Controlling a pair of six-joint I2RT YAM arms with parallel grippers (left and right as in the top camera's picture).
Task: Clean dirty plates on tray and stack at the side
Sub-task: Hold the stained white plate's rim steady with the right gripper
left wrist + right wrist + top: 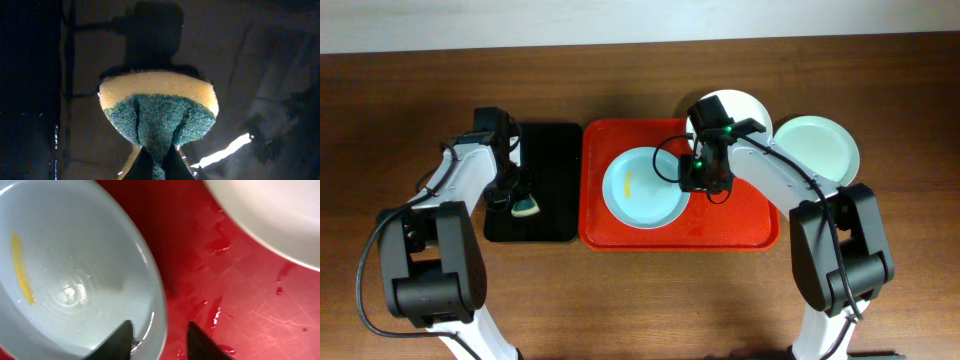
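Plate (pixel 642 188) on tray (pixel 740 225) (second plate (pixel 817 148) right of it)

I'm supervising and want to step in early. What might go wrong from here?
1. The right gripper straddles the rim of the light blue plate with jaws apart. The red tray looks wet, so the plate may slide when pinched.
2. The yellow smear is uncleaned while the left gripper holds the sponge over the black tray.
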